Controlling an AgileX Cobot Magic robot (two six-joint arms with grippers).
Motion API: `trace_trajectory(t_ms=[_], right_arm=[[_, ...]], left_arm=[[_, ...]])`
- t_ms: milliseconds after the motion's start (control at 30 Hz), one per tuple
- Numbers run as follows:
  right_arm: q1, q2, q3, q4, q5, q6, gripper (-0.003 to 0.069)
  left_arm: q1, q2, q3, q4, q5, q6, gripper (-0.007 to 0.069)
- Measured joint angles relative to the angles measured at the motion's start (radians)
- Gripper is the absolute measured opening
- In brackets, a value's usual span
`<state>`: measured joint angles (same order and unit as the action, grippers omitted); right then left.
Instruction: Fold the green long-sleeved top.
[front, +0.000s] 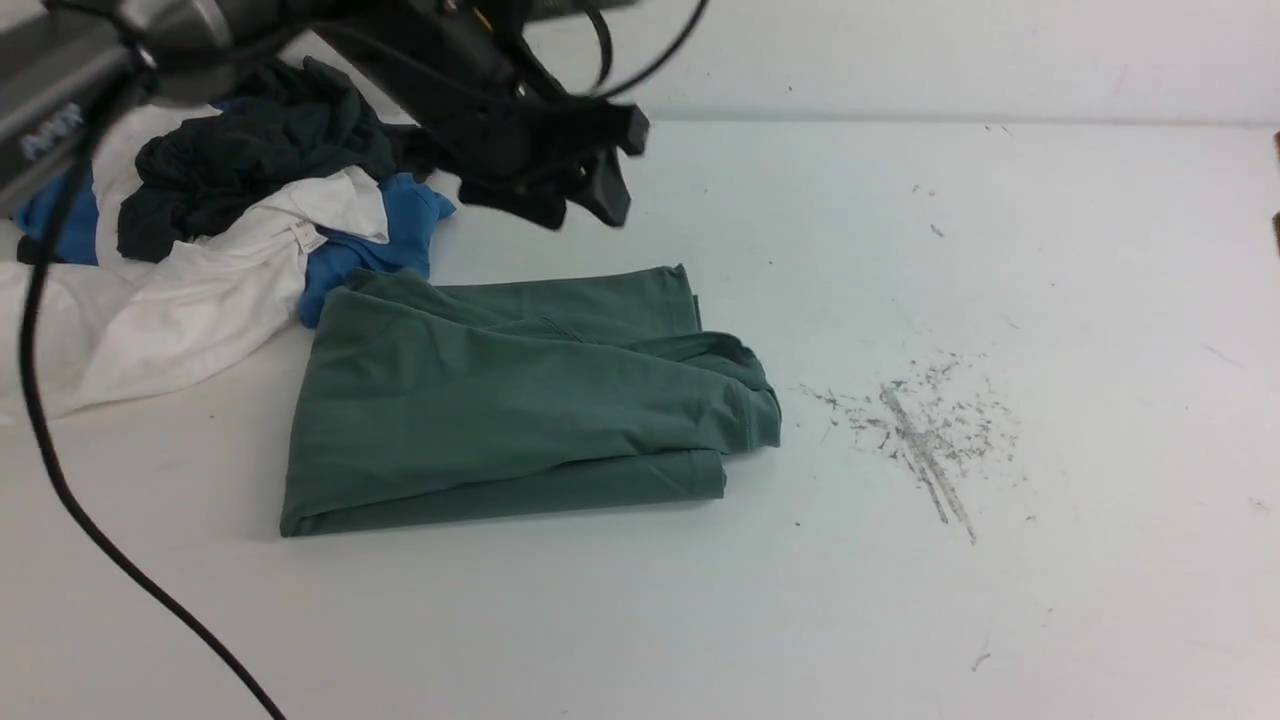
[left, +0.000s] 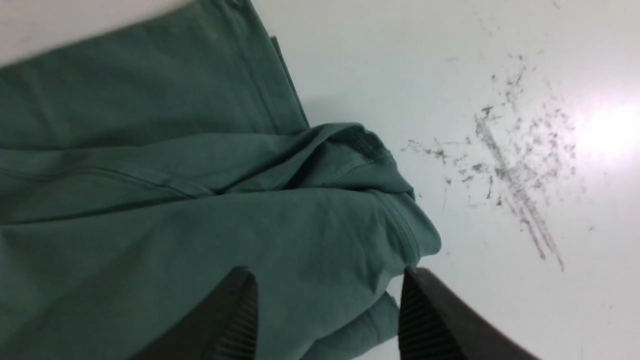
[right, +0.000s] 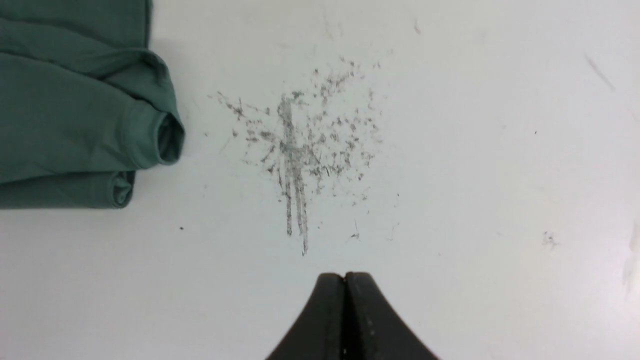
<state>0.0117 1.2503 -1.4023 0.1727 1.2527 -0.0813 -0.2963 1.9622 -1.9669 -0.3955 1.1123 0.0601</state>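
I see the green top (front: 510, 400) lying folded into a rough rectangle on the white tabletop (front: 1000, 600), just beside a heap of dark, white and blue clothes (front: 230, 230). My left claw (left: 327, 310) hangs over it, jaws spread and empty. The right claw (right: 345, 280) is clenched on nothing, above bare tabletop near the scuff marks (right: 300, 150).

Front and wrist cameras share green top (front: 520, 400)
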Motion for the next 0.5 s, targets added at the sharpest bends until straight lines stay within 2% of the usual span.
trace_trajectory(t_ms=[100, 200, 233, 300, 333, 500], right_arm=[[0.000, -0.100, 0.054, 0.000, 0.000, -0.001, -0.0015], [0.000, -0.232, 0.178, 0.000, -0.012, -0.001, -0.0015], [0.000, -0.326, 0.292, 0.000, -0.075, -0.003, -0.0015], [0.000, -0.381, 0.379, 0.000, -0.138, -0.007, -0.0015], [0.000, -0.467, 0.488, 0.003, -0.225, -0.014, -0.0015], [0.000, -0.688, 0.842, 0.048, -0.529, -0.022, -0.0015]], left_arm=[[0.033, -0.034, -0.043, 0.003, 0.078, 0.001, 0.0357], [0.062, -0.056, -0.061, 0.008, 0.121, 0.009, 0.0314], [0.075, -0.063, -0.062, 0.015, 0.127, 0.015, 0.0269], [0.081, -0.064, -0.062, 0.023, 0.128, 0.021, 0.0239], [0.088, -0.064, -0.062, 0.033, 0.128, 0.033, 0.0189], [0.094, -0.064, -0.062, 0.051, 0.132, 0.060, 0.0040]])
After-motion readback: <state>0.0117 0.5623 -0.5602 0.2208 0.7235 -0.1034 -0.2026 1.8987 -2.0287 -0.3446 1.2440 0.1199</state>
